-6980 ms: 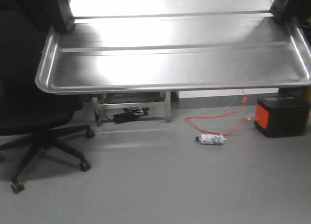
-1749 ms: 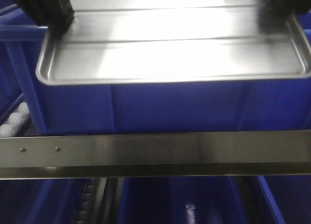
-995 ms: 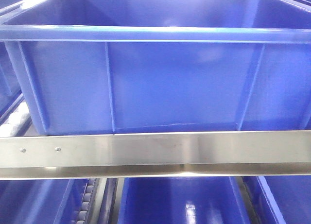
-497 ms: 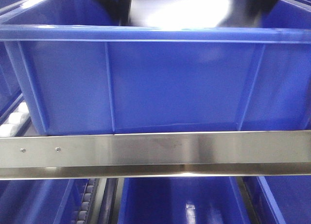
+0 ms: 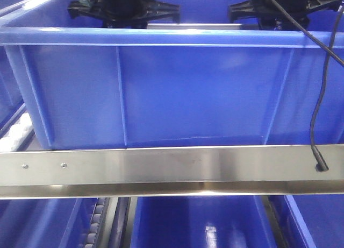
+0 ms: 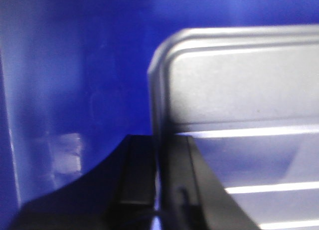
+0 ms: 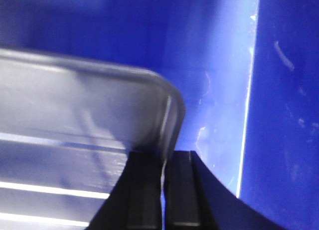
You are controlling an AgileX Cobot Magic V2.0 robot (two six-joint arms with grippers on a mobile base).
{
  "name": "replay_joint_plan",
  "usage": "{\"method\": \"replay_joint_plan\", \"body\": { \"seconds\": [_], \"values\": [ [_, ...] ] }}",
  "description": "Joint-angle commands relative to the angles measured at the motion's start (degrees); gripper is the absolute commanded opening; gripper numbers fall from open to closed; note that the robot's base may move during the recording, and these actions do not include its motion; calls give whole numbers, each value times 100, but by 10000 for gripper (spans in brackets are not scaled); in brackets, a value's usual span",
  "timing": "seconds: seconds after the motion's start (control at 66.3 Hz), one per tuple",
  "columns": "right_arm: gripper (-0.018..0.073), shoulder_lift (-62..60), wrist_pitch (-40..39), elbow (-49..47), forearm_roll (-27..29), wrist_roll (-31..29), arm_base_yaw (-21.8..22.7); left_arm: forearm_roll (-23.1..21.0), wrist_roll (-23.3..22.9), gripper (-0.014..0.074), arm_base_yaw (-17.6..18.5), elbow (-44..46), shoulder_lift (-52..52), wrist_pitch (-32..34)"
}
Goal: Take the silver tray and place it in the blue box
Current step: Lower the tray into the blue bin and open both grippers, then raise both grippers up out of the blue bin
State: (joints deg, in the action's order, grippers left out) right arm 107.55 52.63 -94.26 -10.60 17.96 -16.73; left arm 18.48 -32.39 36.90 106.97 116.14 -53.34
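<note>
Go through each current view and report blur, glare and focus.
Front view: sharp, with soft highlights on the blue box rim and the steel rail. Left wrist view: soft focus, bright glare streaks on the silver tray, left gripper a dark mass. Right wrist view: blurred tray rim, white streaks on its floor, right gripper nearly black.

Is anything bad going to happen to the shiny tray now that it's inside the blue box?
Maybe. Both end effectors, left and right, grip the silver tray by its thin rim; letting go unevenly might drop it with a bang. The tray's corner sits near the blue box wall and might scrape. A black cable hangs outside and might snag.
</note>
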Motion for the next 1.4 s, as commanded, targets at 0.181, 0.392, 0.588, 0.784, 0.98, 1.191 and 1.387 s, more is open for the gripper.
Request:
{"method": "replay_joint_plan", "body": {
  "seconds": [0.181, 0.392, 0.588, 0.784, 0.98, 1.191, 1.387],
  "values": [
    [480, -325, -128, -216, -181, -144, 23, 136, 69, 428, 8, 207, -329, 249],
    [608, -613, -22, -216, -181, -144, 16, 113, 80, 451, 19, 385, -482, -128],
    [474, -1336, 222, -216, -130, -144, -25, 84, 423, 445, 126, 530, -1105, -438],
    [230, -2115, 422, -100, -130, -144, -182, 61, 947, 291, 258, 327, -1880, -731],
    [88, -2819, 119, 709, -189, -144, -357, 89, 964, 38, 309, -738, -2621, -632],
    [57, -3743, -474, 1920, -189, -144, -356, 111, 964, -94, 309, -2163, -3572, 27],
    [57, -4907, -973, 3073, -189, -144, -356, 89, 954, -94, 309, -3513, -4746, 1123]
  ]
}}
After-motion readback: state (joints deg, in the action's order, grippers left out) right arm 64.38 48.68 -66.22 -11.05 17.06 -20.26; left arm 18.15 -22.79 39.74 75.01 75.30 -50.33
